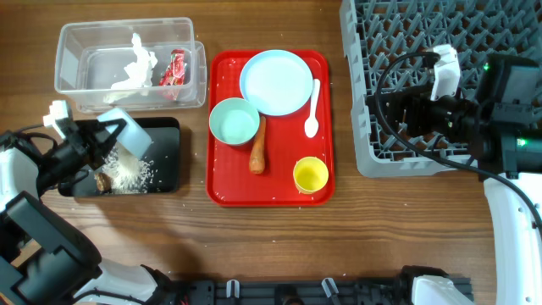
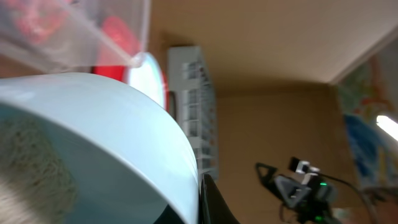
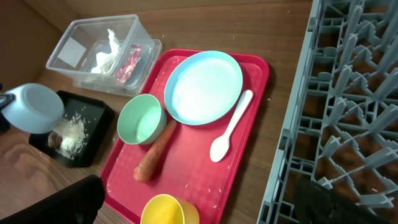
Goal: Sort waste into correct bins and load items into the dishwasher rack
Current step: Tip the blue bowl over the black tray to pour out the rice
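Pale blue and tipped on its side, the round bowl (image 1: 123,131) is clamped at its rim in my left gripper (image 1: 106,141), above the far middle part of the shallow black rectangular tray (image 1: 166,148). Loose white rice grains (image 1: 134,174) lie heaped on that tray below the bowl's mouth, and a small brown lump (image 1: 103,180) sits at the heap's left edge. Through the left wrist camera the bowl fills the lower left of the frame, with a grainy smear on its inner wall and one dark finger (image 2: 214,202) against the rim.

Just behind the black tray stands the clear plastic rectangular tub (image 1: 72,51), with a crumpled white tissue (image 1: 135,66) and a red crinkled wrapper (image 1: 176,68) side by side inside it.

On the flat red serving tray (image 1: 224,182) I see the pale blue round plate (image 1: 276,82) at the far end and the white plastic spoon (image 1: 312,108) just right of it. The mint-green bowl (image 1: 235,121) stands upright beside the plate, and the orange carrot (image 1: 259,146) lies just beside that bowl. The small yellow cup (image 1: 311,174) stands upright near the tray's near right corner.

My right gripper (image 1: 396,108) hovers over the left part of the large square grey plastic grid rack (image 1: 373,34), fingers (image 3: 68,202) apart and holding nothing.
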{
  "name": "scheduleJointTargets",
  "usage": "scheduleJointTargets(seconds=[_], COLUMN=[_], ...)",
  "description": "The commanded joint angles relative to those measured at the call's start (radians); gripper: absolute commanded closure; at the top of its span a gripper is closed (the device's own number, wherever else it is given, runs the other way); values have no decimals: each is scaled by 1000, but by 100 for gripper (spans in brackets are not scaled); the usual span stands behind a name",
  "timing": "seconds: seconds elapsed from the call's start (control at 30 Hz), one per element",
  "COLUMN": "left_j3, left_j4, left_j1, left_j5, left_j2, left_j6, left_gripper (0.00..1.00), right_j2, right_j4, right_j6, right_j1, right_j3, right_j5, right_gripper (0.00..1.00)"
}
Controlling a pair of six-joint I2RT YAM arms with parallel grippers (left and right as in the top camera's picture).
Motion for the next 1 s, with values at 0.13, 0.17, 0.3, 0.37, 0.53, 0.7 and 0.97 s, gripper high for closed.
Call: scheduleJointTargets(seconds=[0.13, 0.17, 0.3, 0.37, 0.53, 0.7, 0.97], left_j3=[-3, -3, -3, -3, -3, -3, -3], left_j4=[-31, -39, -45, -45, -45, -44, -45], left_j1=[3, 3, 3, 3, 3, 3, -2], left_j5=[146, 146, 146, 146, 147, 146, 146], left_j2=[-3, -3, -3, -3, -3, -3, -4], left_j6=[-10, -11, -36, -36, -37, -55, -55], left_gripper=[96, 96, 96, 96, 96, 96, 96], right_j2=[8, 8, 8, 8, 8, 8, 8], right_j4=[-4, -4, -7, -8, -10, -15, -13], right_j6=[7, 7, 8, 7, 7, 6, 3], right_j1=[5, 5, 5, 5, 5, 5, 5], right_j3=[14, 14, 14, 14, 14, 14, 14], right_j5=[2, 2, 2, 2, 2, 2, 10], right_gripper=[0, 0, 0, 0, 0, 0, 0])
